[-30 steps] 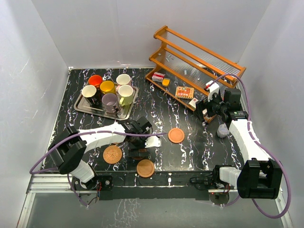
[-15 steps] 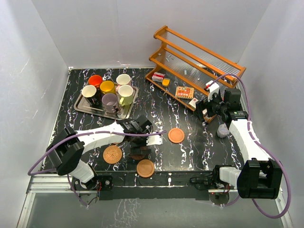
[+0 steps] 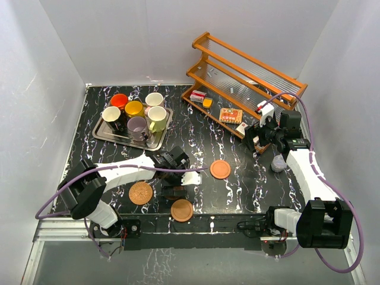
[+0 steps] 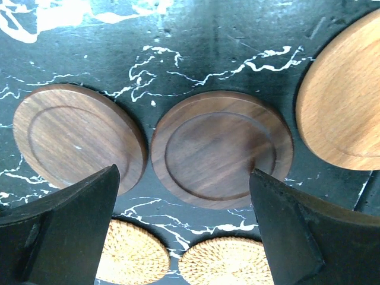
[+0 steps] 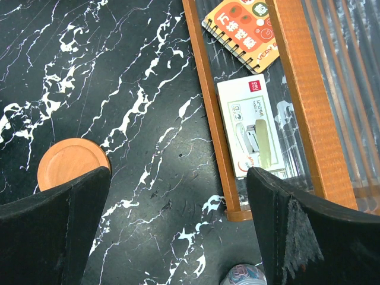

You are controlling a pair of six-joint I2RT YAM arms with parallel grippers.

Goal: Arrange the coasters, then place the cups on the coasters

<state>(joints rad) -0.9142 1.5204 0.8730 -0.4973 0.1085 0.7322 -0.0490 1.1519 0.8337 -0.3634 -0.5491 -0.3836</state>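
Far left, six mugs crowd the steel tray (image 3: 101, 134) at the back of the black marble table (image 3: 199, 139): orange mug (image 3: 119, 100), yellow mug (image 3: 133, 108), cream-pink mug (image 3: 154, 99), black mug (image 3: 111, 114), lilac mug (image 3: 138, 126) and pale yellow-green mug (image 3: 157, 116), none on a coaster. Nearer me, a woven tan coaster (image 3: 141, 193) lies flat by the front edge. Just right of it my left gripper (image 3: 178, 181) hangs low, fingers spread wide and empty. Its wrist camera looks down on two dark brown wood coasters (image 4: 221, 154) side by side, rims nearly meeting. One orange-brown wood coaster (image 3: 181, 209) sits by the front edge, a second orange-brown coaster (image 3: 220, 169) mid-table. Far right, my right gripper (image 3: 258, 133) hovers open, holding nothing, beside the wooden rack (image 3: 249, 71), whose bottom shelf carries a spiral notebook (image 5: 243, 27) and a white box (image 5: 252, 124).
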